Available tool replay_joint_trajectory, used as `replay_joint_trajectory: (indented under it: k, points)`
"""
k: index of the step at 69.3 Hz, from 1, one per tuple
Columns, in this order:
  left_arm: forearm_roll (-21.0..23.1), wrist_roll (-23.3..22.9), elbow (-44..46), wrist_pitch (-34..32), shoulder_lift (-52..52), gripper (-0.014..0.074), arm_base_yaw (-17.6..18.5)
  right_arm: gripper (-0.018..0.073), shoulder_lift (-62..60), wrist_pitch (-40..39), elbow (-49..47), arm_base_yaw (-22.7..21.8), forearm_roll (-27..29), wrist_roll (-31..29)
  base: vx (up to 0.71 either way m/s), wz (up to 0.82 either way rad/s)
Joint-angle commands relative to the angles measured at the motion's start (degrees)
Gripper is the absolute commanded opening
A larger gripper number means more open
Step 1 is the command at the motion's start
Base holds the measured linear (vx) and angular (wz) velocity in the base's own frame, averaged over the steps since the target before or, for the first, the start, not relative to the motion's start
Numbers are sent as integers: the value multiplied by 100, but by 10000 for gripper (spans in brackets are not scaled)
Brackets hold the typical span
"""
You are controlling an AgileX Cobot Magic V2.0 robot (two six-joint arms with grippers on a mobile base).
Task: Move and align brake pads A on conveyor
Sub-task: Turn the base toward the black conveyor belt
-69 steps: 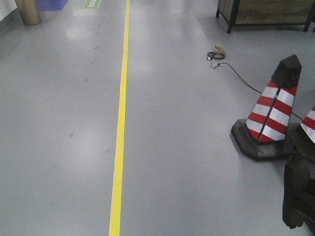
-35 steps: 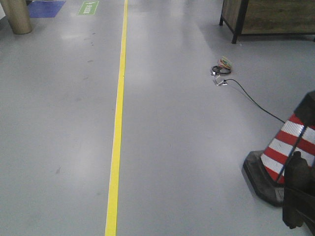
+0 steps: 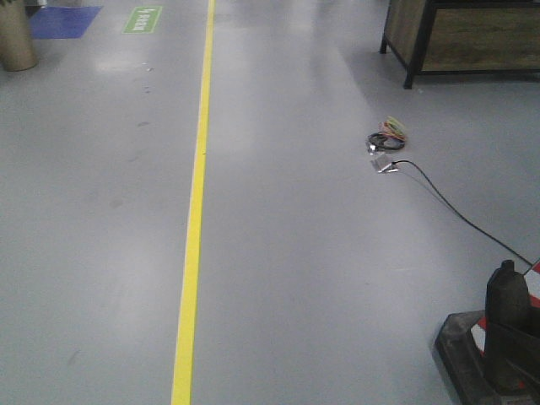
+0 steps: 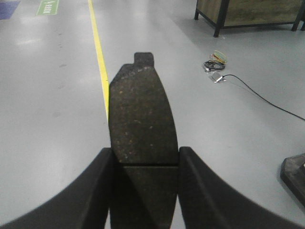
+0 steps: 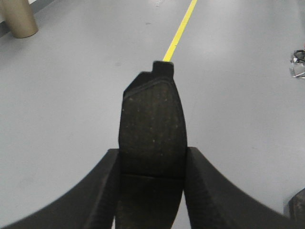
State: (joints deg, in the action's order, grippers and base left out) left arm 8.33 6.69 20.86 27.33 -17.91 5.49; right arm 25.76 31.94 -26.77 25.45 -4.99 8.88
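My left gripper [image 4: 145,157] is shut on a dark grey crescent-shaped brake pad [image 4: 142,114]. The pad stands out ahead of the fingers with its small tab at the far end and its groove level with the fingertips. My right gripper [image 5: 152,157] is shut on a second brake pad [image 5: 152,114], held the same way, tab forward. Both pads hang above a grey floor. The other pads and the conveyor are out of view. In the front view a dark part of the robot [image 3: 510,337] shows at the lower right; I cannot tell which gripper it is.
A yellow floor line [image 3: 192,228] runs away from me. A wooden cabinet on black legs [image 3: 460,38] stands far right. A coiled cable [image 3: 386,139] trails a black lead toward a traffic cone's black base [image 3: 464,350] at the lower right. A tan column [image 3: 13,38] stands far left.
The front view has advanced over the floor. The striped cone has slid down and right until only its base and a sliver of its stripes show. The cable and cabinet have come nearer.
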Motion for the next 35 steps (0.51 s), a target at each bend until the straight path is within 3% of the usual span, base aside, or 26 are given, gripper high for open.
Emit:
replay_joint_trajectory:
  k: [1,18,35]
  points:
    - [84,-11,175,-532,-43,-6,33,-4,30,-521,-164,-17,-84,-26,46,-19]
    - [84,-11,175,-532,-43,-6,33,-4,30,-521,-164,-17,-84,-26,40,-44]
    - [84,-11,175,-532,-43,-6,33,-4,30,-521,-164,-17,-84,-26,30,-84]
